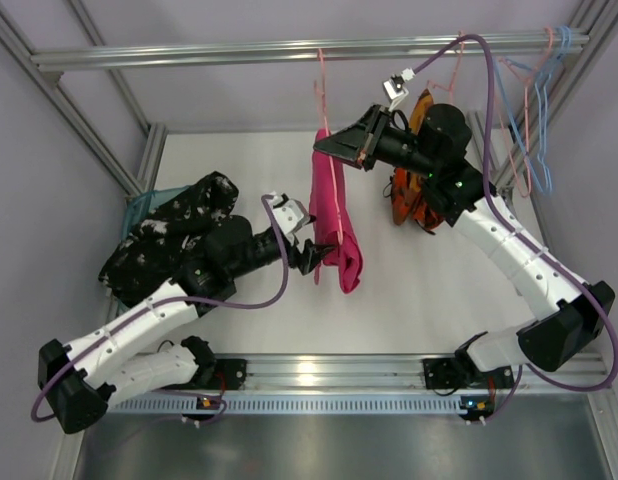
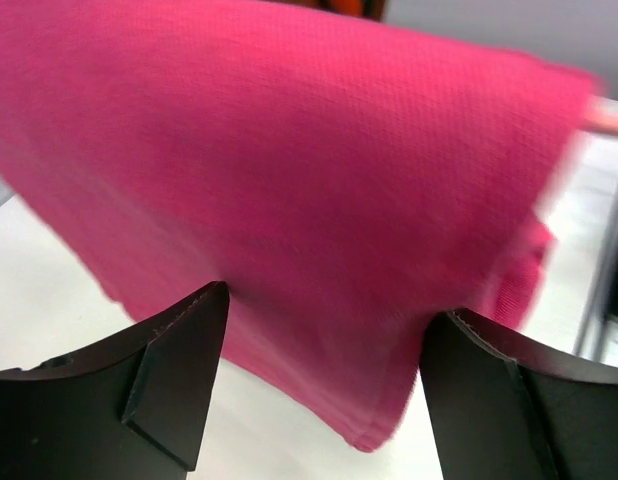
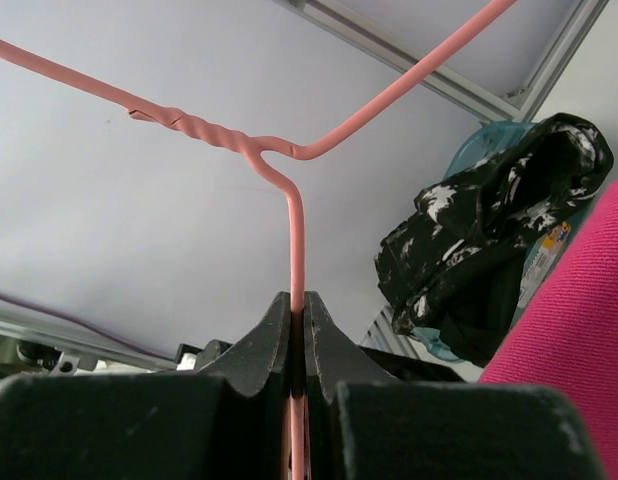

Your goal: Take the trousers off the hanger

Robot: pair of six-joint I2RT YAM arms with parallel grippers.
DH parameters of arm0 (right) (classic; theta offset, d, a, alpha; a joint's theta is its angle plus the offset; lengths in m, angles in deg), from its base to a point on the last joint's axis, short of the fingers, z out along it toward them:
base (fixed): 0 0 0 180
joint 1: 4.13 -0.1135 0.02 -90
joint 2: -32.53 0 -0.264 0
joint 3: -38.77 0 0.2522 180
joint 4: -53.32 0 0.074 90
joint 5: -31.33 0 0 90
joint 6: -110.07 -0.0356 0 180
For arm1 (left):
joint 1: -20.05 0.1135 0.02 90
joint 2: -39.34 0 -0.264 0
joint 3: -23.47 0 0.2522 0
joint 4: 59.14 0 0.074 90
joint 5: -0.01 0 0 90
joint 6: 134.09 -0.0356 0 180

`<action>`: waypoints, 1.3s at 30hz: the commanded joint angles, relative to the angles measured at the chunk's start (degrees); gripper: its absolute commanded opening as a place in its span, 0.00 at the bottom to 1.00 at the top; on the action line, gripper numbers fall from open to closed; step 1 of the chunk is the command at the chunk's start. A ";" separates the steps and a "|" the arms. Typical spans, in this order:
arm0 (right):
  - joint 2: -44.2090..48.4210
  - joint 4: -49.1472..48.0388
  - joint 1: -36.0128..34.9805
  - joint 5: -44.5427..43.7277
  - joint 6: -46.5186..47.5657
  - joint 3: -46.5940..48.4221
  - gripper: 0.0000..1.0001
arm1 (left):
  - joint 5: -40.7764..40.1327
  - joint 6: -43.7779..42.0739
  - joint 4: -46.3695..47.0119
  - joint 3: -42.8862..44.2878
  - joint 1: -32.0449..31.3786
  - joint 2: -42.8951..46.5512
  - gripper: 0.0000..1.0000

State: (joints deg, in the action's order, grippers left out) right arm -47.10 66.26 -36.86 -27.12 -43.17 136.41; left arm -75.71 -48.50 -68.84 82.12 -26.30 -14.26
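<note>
White desk (image 1: 439,290) inside an aluminium frame (image 1: 109,120), pale walls all round. We list the contents as follows.

Item 1: magenta-pink trousers (image 1: 336,225), folded over a pink wire hanger (image 1: 332,165) whose hook sits on the overhead rail (image 1: 289,48). They hang near the middle of the desk, between the two arms.

Item 2: orange-red patterned trousers (image 1: 411,208), hanging further right and largely hidden behind the right arm (image 1: 509,250). We cannot tell what carries them.

Item 3: black garment with white marks (image 1: 174,230), heaped over a teal basket (image 1: 137,208) at the left edge of the desk, well apart from both pairs of trousers.

Item 4: spare hangers (image 1: 534,110), blue and pink wire, bunched at the right end of the rail.

Item 5: left arm (image 1: 139,320), reaching to the lower part of the magenta-pink trousers. We record the left jaws as released: the two fingers (image 2: 179,370) stand wide apart, and the pink cloth fills the gap beyond their tips. Whether the tips touch the cloth we cannot tell.

Item 6: right jaws, clenched on the pink wire hanger (image 3: 297,250). The straight wire just below the twisted neck is pinched between the two fingers, and pink cloth shows at the lower right of the wrist view.
</note>
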 commanded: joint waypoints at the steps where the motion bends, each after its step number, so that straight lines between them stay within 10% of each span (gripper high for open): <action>1: 4.40 -9.64 0.65 -0.26 -1.01 2.26 0.00 | -11.54 2.20 4.74 4.68 -0.32 -3.08 0.77; 5: 4.58 -9.38 0.65 -0.26 -1.00 1.73 0.00 | -16.39 1.86 5.87 6.53 -0.32 -4.49 0.67; 11: 4.93 -9.55 0.65 -0.09 -1.01 0.85 0.00 | -12.46 4.84 8.95 6.62 -0.32 -4.31 0.78; 16: 5.28 -9.29 0.91 0.18 -0.04 0.06 0.00 | -13.67 5.64 9.13 9.60 -0.32 -5.63 0.25; 21: 5.89 -8.59 1.96 0.79 1.54 -1.52 0.00 | -14.55 6.51 8.96 12.68 -0.32 -5.02 0.00; 39: 8.18 -4.63 6.98 2.02 9.19 -13.12 0.00 | -16.22 5.64 2.89 34.29 1.35 -5.81 0.00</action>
State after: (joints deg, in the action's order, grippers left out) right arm -41.07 63.51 -30.57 -25.15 -37.99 124.81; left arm -90.99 -42.82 -78.13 108.91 -25.51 -21.12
